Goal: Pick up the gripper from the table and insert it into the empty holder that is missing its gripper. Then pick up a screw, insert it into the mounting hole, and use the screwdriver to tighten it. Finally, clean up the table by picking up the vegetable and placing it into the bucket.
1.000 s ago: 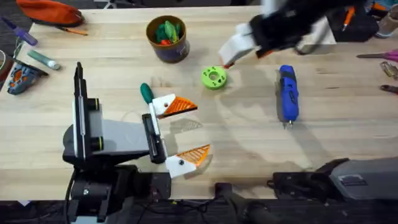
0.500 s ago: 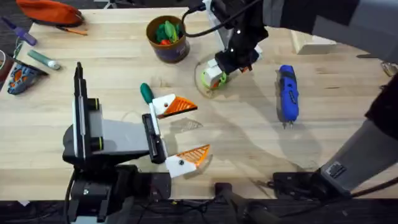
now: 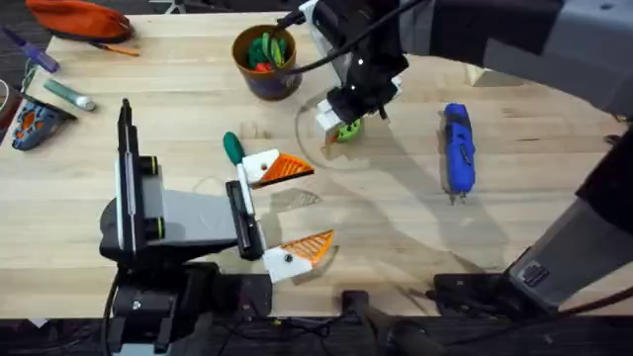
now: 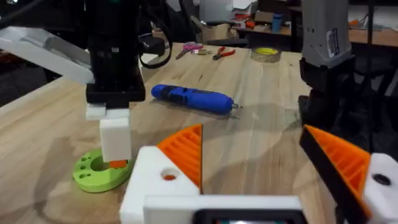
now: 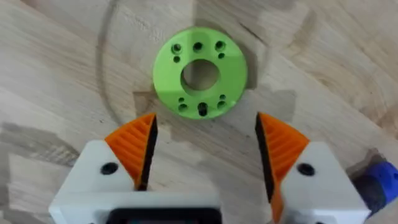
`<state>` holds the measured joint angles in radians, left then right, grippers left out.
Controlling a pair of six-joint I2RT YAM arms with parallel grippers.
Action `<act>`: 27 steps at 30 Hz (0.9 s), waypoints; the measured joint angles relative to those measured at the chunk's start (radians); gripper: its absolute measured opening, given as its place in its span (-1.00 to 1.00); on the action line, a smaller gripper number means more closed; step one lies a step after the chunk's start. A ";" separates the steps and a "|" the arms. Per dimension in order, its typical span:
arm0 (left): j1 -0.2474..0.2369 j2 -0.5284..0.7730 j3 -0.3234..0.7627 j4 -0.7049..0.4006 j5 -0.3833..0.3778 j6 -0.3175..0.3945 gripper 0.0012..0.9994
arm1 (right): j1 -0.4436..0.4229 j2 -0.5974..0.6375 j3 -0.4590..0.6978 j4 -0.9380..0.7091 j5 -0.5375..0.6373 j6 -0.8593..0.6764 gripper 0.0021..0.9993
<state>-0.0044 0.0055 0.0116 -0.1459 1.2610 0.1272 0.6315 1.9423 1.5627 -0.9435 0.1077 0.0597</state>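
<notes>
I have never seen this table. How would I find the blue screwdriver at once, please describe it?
Look at the wooden table and go to its right half, right of the right gripper that hovers over the lime-green disc. The screwdriver lies flat there, alone. It is the one bright blue, pen-shaped thing with a thin metal tip, pointing toward the arms' bases.
</notes>
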 joint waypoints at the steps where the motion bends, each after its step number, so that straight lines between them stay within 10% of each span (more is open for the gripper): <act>1: 0.000 0.000 0.000 0.000 0.000 0.000 0.97 | -0.003 0.000 0.000 0.005 -0.003 0.000 0.77; 27: 0.000 0.000 0.000 0.000 0.000 0.000 0.97 | -0.020 0.093 0.009 0.021 -0.054 0.008 0.30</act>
<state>-0.0044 0.0055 0.0116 -0.1459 1.2610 0.1272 0.6113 2.0357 1.5719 -0.9222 0.0542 0.0673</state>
